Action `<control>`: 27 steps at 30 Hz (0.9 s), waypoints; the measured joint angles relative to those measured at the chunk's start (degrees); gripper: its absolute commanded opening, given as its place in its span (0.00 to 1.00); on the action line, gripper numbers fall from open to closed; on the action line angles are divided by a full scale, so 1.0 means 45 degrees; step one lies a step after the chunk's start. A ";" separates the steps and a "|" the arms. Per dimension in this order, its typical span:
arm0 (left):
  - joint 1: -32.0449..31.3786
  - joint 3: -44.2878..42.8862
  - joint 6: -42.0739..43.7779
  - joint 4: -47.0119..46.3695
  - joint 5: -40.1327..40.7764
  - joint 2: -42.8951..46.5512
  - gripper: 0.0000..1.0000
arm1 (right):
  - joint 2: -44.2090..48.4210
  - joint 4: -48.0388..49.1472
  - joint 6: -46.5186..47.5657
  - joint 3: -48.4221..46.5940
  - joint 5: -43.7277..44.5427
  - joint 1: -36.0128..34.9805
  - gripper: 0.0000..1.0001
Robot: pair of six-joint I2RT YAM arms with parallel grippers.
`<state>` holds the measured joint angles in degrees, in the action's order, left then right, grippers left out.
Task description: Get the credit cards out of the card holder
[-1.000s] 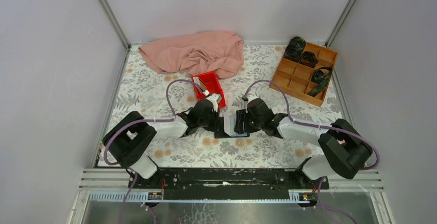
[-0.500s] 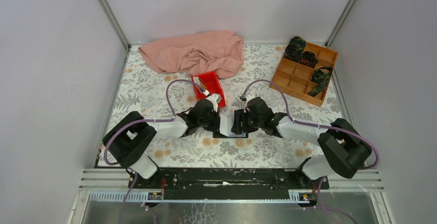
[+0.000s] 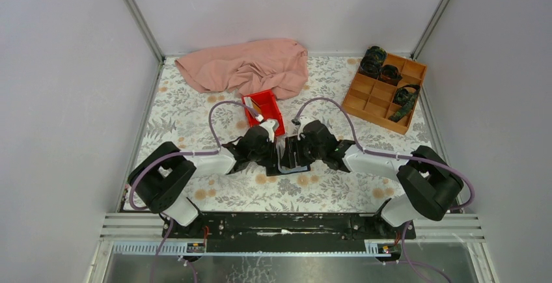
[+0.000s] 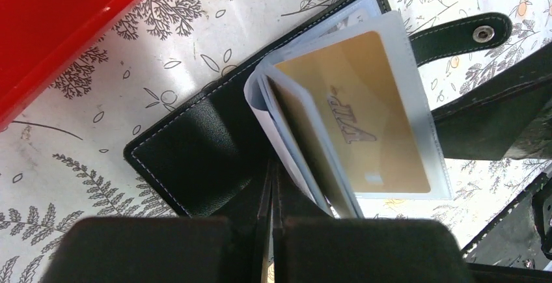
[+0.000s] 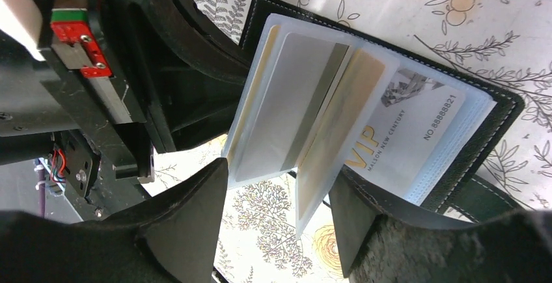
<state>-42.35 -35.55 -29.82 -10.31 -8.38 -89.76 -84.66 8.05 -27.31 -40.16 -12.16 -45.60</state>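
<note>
Plastic sleeves [image 5: 306, 101] fan from the card holder [image 4: 189, 146]; right claw [image 5: 273, 198] apart astride them, left claw [image 4: 271, 185] together; closing may pinch sleeves, not credit cards [image 4: 355, 114].

One camera overhead; both wrist cameras closely frame the card holder [image 4: 189, 146].

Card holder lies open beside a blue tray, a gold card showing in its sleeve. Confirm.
Wrong colour: the tray is red, as the left wrist view shows. The card holder does lie open beside it, a gold card showing in its sleeve.
</note>
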 measured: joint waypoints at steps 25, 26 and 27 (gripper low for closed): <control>-0.0005 0.0355 0.0219 0.2880 0.2433 0.3711 0.00 | -0.0219 0.0073 -0.0024 0.0092 0.0262 -0.0107 0.64; -0.0005 0.0355 0.0219 0.2943 0.2492 0.3827 0.00 | -0.0219 0.0034 -0.0024 0.0102 0.0316 -0.0107 0.64; -0.0005 0.0355 0.0219 0.2987 0.2506 0.3891 0.00 | -0.0219 0.0000 -0.0019 0.0112 0.0364 -0.0107 0.64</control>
<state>-42.37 -33.95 -28.84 3.14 2.90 -72.25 -85.65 8.05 -27.40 -39.66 -10.52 -46.09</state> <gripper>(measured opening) 0.011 0.639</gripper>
